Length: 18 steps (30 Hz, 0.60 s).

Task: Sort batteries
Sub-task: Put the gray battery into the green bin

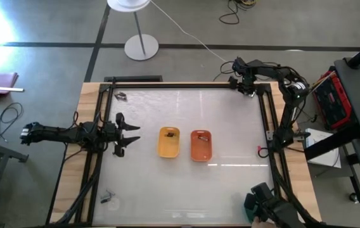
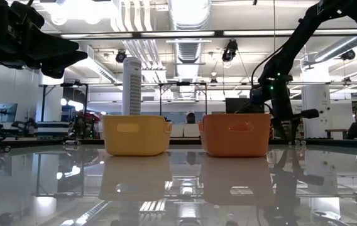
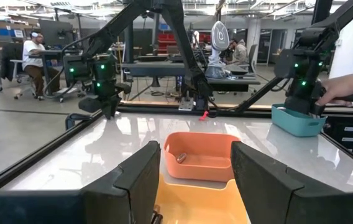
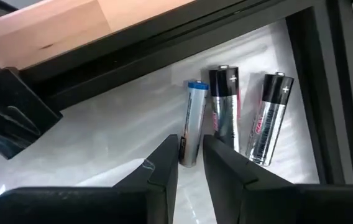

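Glass-topped table (image 1: 231,114) on a wood base, open lab behind with desks and seated people. Going left to right: small clusters of batteries are seen at the far-left corner (image 1: 122,97) and near-left corner (image 1: 107,199). The left gripper (image 1: 131,133) is held above the table just left of the yellow tray (image 1: 168,142), fingers spread wide, nothing held. A dark item, likely a battery, lies in the yellow tray. The orange tray (image 1: 201,145) sits just beside it to the right, with one small battery (image 3: 180,158) against its wall in the left wrist view. A teal tray (image 3: 296,119) is seen at the near-right corner, with a person's hand (image 3: 338,93) on it. The right gripper (image 4: 190,163) is lowered at the far-right corner over three batteries: a blue-capped cell (image 4: 192,123), then two black-and-silver cells (image 4: 225,109) (image 4: 268,118). Its fingers are nearly closed, a narrow gap straddling the blue-capped cell's end; nothing is gripped yet.

Risks, as judged: the three cells lie close together, so the neighbour could be nudged or rolled on closing; round cells on slick glass could slip out of the pinch. The black frame rail (image 4: 316,106) runs just beside the outer cell and limits finger room. The hand at the teal tray could be met if the right arm swings that way.
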Motion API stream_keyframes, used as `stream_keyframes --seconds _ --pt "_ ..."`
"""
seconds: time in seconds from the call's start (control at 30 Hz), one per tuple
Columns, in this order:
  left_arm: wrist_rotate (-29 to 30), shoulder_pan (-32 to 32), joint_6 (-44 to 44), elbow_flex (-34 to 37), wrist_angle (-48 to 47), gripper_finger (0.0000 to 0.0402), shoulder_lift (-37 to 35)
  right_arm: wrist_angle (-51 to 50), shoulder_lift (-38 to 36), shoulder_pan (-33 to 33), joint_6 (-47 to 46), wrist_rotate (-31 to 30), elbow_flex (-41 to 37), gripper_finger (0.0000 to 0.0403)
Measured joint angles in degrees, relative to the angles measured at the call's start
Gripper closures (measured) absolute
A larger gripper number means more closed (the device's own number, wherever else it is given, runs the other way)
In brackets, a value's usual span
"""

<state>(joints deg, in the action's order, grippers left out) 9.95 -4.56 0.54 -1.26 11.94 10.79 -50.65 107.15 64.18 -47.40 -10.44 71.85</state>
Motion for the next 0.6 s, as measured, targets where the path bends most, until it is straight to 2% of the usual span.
stream_keyframes --seconds 0.27,0.6 --pt "-0.02 -0.01 0.02 0.00 0.02 0.0221 0.02 0.02 0.15 -0.02 0.02 0.20 0.00 0.0326" --pt "0.00 -0.01 0.02 0.00 0.02 0.0221 0.02 0.18 0.15 -0.17 0.00 0.35 -0.37 0.0367"
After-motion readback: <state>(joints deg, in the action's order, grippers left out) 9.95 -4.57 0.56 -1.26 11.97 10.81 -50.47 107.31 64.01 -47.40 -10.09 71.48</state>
